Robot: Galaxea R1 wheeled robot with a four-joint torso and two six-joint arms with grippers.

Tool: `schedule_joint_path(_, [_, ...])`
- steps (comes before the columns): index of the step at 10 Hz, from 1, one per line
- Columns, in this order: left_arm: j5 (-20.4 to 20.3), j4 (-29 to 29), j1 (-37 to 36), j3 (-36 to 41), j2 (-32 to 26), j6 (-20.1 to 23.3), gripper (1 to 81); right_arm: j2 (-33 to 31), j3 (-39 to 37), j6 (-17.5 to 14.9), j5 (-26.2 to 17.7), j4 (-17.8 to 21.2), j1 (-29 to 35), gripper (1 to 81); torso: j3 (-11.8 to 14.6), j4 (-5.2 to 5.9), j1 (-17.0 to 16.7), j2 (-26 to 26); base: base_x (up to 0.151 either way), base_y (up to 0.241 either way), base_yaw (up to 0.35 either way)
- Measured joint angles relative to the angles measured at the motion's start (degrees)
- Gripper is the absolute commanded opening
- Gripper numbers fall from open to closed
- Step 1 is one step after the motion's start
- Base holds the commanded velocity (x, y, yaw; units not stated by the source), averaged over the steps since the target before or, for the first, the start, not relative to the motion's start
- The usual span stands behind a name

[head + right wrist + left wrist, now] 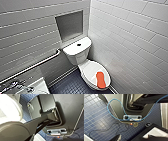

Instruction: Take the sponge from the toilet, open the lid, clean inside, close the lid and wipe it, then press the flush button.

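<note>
The white toilet point(76, 55) stands in the corner of the tiled room, its bowl toward me. Its lid point(90, 72) is down and glossy. The orange sponge point(100, 80) lies lengthwise on the near right part of the lid. A small dark round flush button point(79, 45) sits in the middle of the flat tank top. Both of my grippers stand wide open and hold nothing; they are well away from the toilet.
A metal grab bar point(32, 66) runs along the left wall under a recessed niche point(69, 25). A white sink point(38, 87) with a faucet point(15, 86) is at the near left. Dark blue tiled floor point(70, 86) lies between me and the toilet. The right wall stands close beside the bowl.
</note>
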Motion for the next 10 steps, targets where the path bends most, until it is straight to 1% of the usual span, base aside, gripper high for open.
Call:
schedule_joint_path(1, [-0.11,-0.02,-0.07,0.00,-0.02,0.00,81.1,-2.66,2.16,0.02,-0.17,1.51,2.34,81.1,-2.03,0.00,1.40,-2.17,0.000,0.000,0.000])
schedule_joint_path(3, [-0.44,-0.05,-0.07,0.00,0.00,0.00,81.1,-5.52,3.75,0.15,0.22,4.68,6.33,81.1,-5.72,0.00,4.07,-6.32,0.000,0.000,0.000])
schedule_joint_path(6, [-0.30,0.00,-0.07,-0.11,0.20,0.00,81.1,-11.20,4.55,0.39,-0.44,8.09,9.73,81.1,-7.04,0.00,7.52,-11.67,0.000,0.000,0.000])
schedule_joint_path(7, [-0.28,0.00,0.48,-0.13,0.52,0.02,81.1,-11.97,4.55,0.39,-0.57,8.46,10.91,81.1,-7.10,0.00,8.85,-13.79,0.000,0.000,0.000])
schedule_joint_path(8, [-0.22,0.02,1.30,-0.13,0.83,0.05,81.1,-12.82,4.83,0.44,-0.99,9.36,13.95,81.1,-7.12,0.00,10.25,-16.02,0.000,0.000,0.000])
schedule_joint_path(10, [0.00,0.02,3.21,-0.16,1.12,0.02,81.1,-14.20,5.22,0.56,-2.21,10.54,17.25,81.1,-7.12,0.00,12.96,-20.33,0.000,0.000,0.000])
